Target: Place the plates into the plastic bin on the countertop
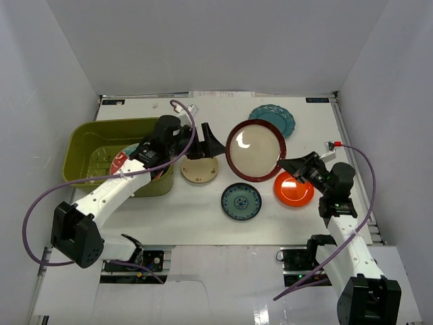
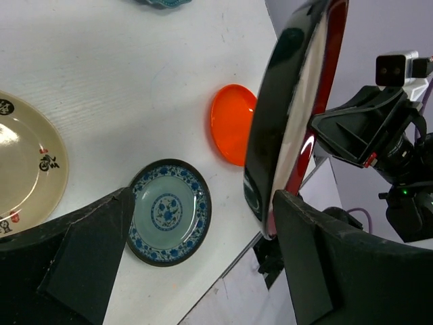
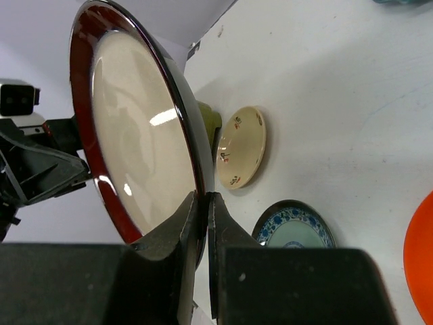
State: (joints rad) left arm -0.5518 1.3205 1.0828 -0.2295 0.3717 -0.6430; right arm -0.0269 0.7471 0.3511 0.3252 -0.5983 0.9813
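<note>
My right gripper (image 1: 292, 166) (image 3: 204, 198) is shut on the rim of the maroon-rimmed cream plate (image 1: 256, 150) (image 3: 142, 135) and holds it tilted up above the countertop (image 1: 203, 217). My left gripper (image 1: 211, 144) (image 2: 203, 196) is wide open at the plate's opposite edge. In the left wrist view the plate (image 2: 298, 101) stands edge-on beside the right finger (image 2: 325, 257). The olive-green bin (image 1: 111, 125) stands at the left with the red floral plate (image 1: 122, 161) inside. The grey deer plate is not visible.
On the countertop lie the scalloped teal plate (image 1: 272, 118), small beige plate (image 1: 199, 169) (image 2: 27, 162), blue-patterned plate (image 1: 241, 201) (image 2: 169, 210) and orange plate (image 1: 294, 189) (image 2: 233, 125). White walls close in on three sides.
</note>
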